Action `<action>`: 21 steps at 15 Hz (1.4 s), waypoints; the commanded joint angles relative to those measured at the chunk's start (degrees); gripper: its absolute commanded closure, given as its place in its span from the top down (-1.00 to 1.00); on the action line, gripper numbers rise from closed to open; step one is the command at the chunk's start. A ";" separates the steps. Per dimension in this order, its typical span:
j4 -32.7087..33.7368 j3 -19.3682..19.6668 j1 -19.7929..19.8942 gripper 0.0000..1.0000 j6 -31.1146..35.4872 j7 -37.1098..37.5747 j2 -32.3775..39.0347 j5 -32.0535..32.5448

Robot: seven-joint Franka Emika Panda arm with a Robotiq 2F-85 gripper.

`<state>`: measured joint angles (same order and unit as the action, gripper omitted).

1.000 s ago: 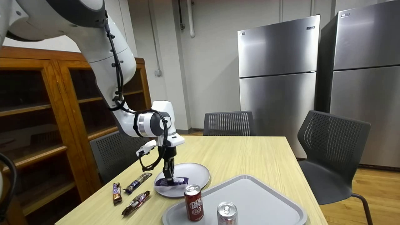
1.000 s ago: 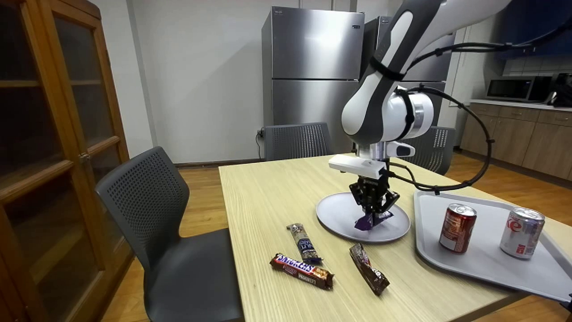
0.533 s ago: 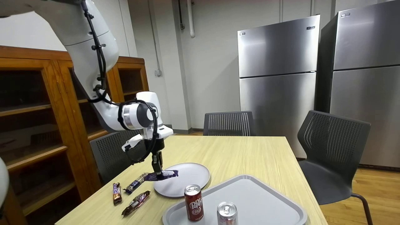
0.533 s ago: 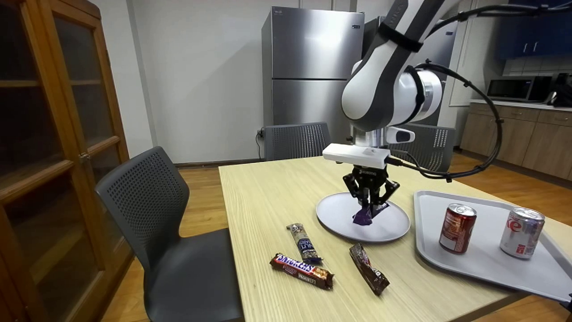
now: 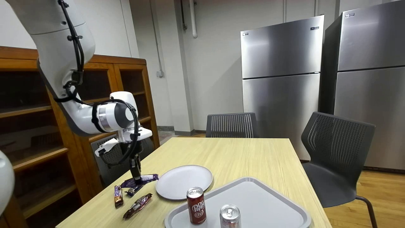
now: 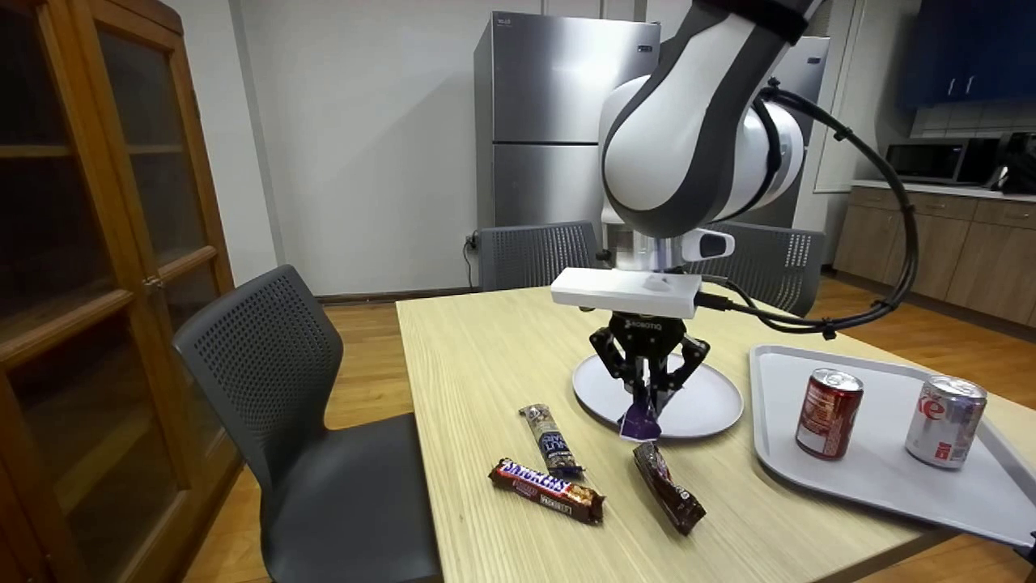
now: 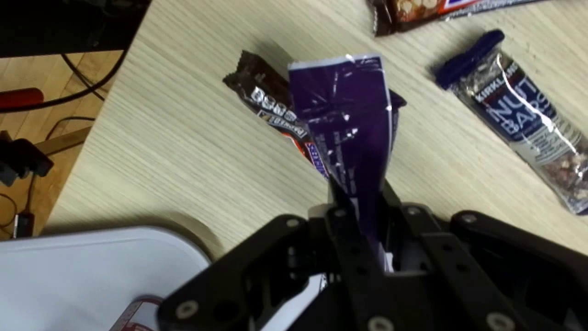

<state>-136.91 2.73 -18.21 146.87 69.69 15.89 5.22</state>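
Plainly, the gripper (image 7: 362, 197) pinches a purple-wrapped bar (image 7: 344, 110) above the table (image 6: 486, 348).

We're in a kitchen or break room | we see steel refrigerators (image 5: 281, 95) beyond the far edge of the tabletop (image 5: 243, 158) | microwave (image 6: 927, 161) above wooden base cabinets (image 6: 991, 263) | perforated-back chairs (image 6: 263, 348) alongside

In an exterior view, the held bar (image 5: 148, 178), plate (image 5: 184, 181) and tray (image 5: 253, 201) run left to right. Two cans (image 5: 196, 207) stand on the tray.

"SNICKERS" marks a bar (image 6: 546, 491), "NUT BARS" a wrapper (image 7: 528, 124), "Dr Pepper" a red can (image 5: 196, 206), "ROBOTIQ" the tool (image 6: 644, 395)
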 commanded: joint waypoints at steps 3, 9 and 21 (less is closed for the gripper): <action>-5.70 -4.50 -2.22 -0.91 0.28 2.01 -4.88 5.49; -8.02 -8.14 -4.63 -0.91 1.64 1.10 -5.50 13.50; -6.75 -11.14 -7.63 -0.91 9.19 -5.75 -0.45 20.96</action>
<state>-143.91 -8.48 -25.16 154.31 66.76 14.49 24.03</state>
